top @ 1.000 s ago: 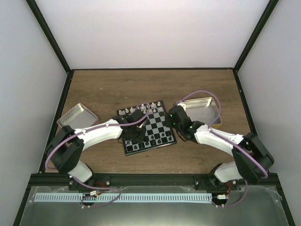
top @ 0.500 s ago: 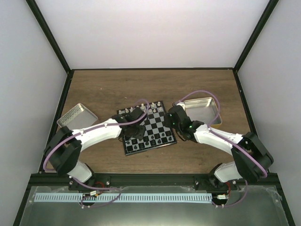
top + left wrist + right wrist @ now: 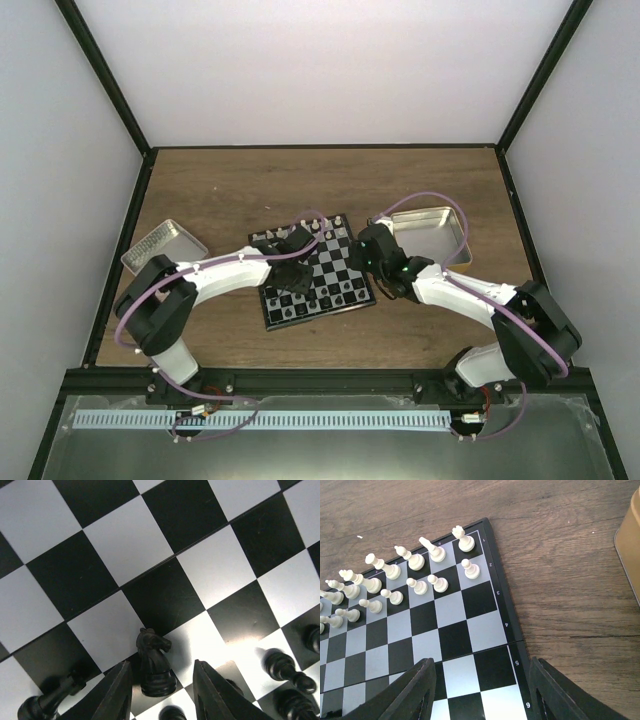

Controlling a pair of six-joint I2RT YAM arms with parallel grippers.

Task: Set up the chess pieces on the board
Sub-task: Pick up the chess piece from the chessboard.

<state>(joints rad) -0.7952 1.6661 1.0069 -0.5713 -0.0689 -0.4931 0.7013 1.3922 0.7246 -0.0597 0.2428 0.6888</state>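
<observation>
A black knight (image 3: 154, 661) lies on its side on the board (image 3: 130, 545), between the fingers of my left gripper (image 3: 162, 680). The jaws are open, with a gap on each side of the knight. More black chess pieces (image 3: 283, 668) stand to its right, and one (image 3: 48, 703) leans at the lower left. In the top view my left gripper (image 3: 289, 262) hangs over the board's (image 3: 321, 312) left half. My right gripper (image 3: 481, 680) is open with nothing in it, above the board's (image 3: 451, 641) right edge. My right gripper (image 3: 372, 252) shows there too.
White pieces (image 3: 415, 561) fill the two far rows of the board. A metal tin (image 3: 163, 247) lies left of the board. Another tin (image 3: 432, 230) lies to the right, just behind my right arm; its rim (image 3: 627, 545) shows in the right wrist view.
My left jaws have widened off the knight, and the gripper has shifted a little toward the board's far side. The left elbow swung right. The right arm has not moved.
</observation>
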